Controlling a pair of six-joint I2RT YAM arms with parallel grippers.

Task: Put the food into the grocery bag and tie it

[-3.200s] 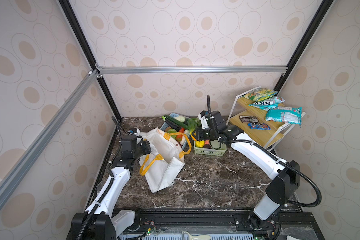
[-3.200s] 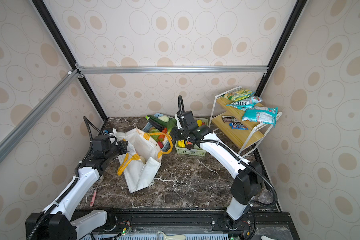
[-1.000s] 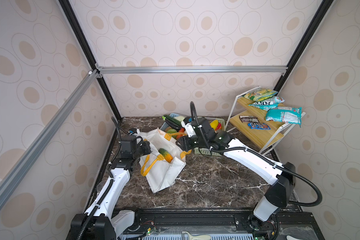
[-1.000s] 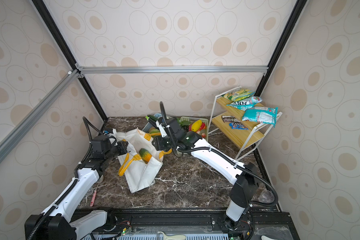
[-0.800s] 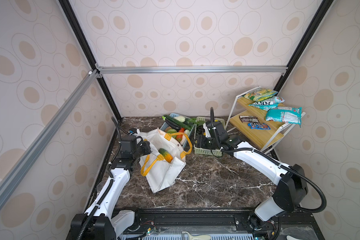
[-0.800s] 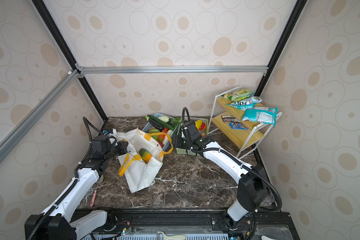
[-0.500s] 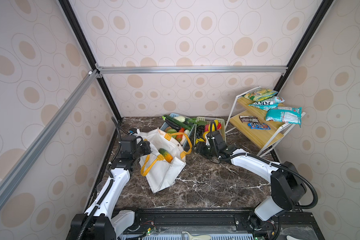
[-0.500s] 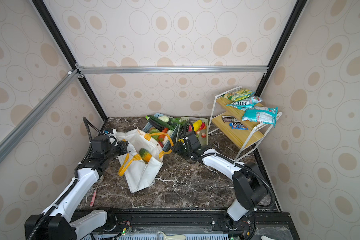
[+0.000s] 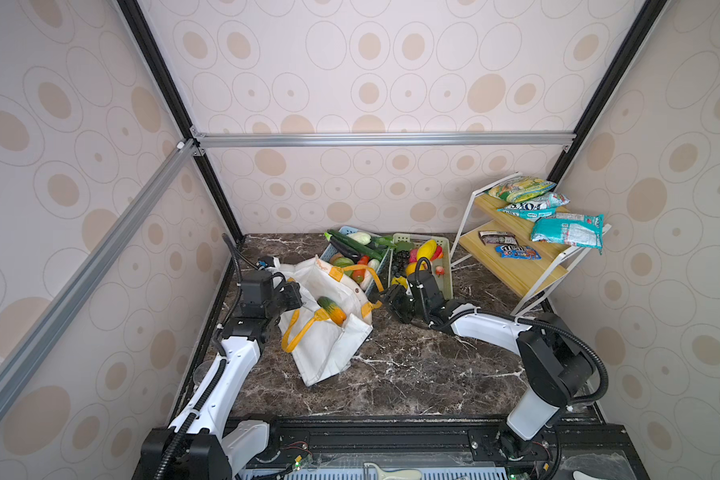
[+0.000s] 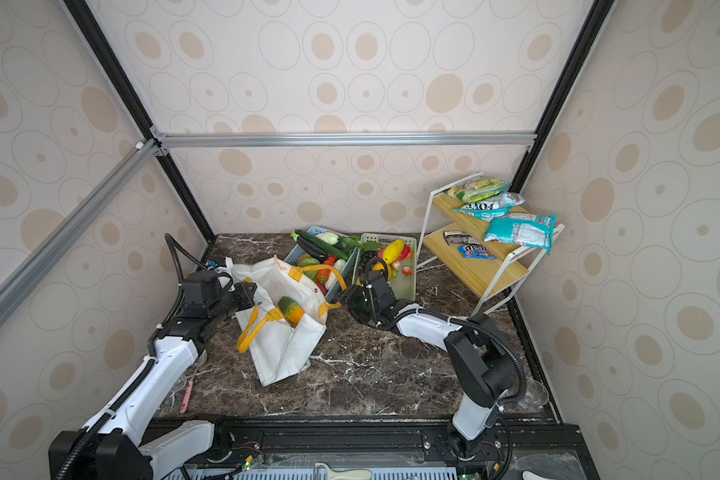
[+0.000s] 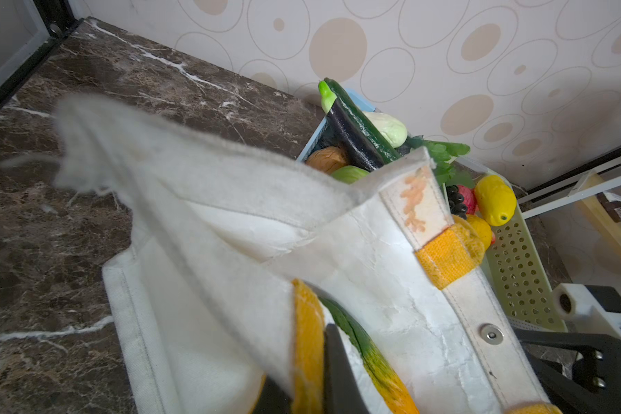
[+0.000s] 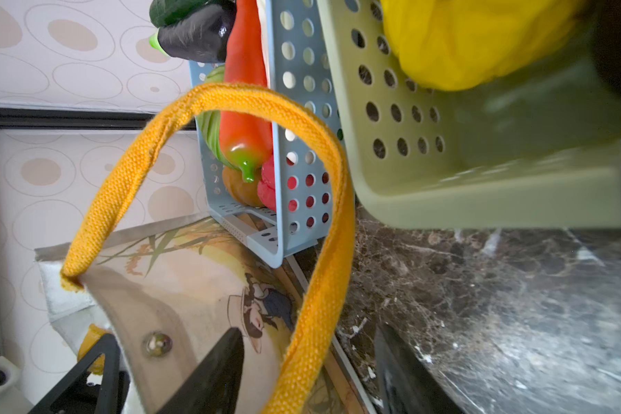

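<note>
1. The left tool (image 9: 294, 293) is clamped shut on the near rim of the grocery bag (image 9: 329, 349) and holds that side of the mouth up. In the left wrist view a dark finger (image 11: 332, 358) lies against the white cloth beside a yellow strap.
2. The grocery bag lies slumped on the counter (image 9: 412, 374), left of centre in both top views, with its mouth open toward the baskets.
3. One piece of food, a green-and-orange fruit (image 9: 332, 309), rests in the mouth of the bag.
4. More fruit, among it a yellow fruit (image 9: 427, 249), sits in the green basket (image 9: 446, 276) at the back of the counter. The blue basket (image 10: 298, 251) of vegetables stands just beside it.
5. The right tool (image 9: 393, 302) is low over the counter, in front of the green basket and just beside the bag's far rim.
6. Its jaws stand apart and grip nothing. In the right wrist view the bag's yellow handle (image 12: 130, 172) loops up and runs back down between the two fingers (image 12: 216, 372), unpinched.
</note>
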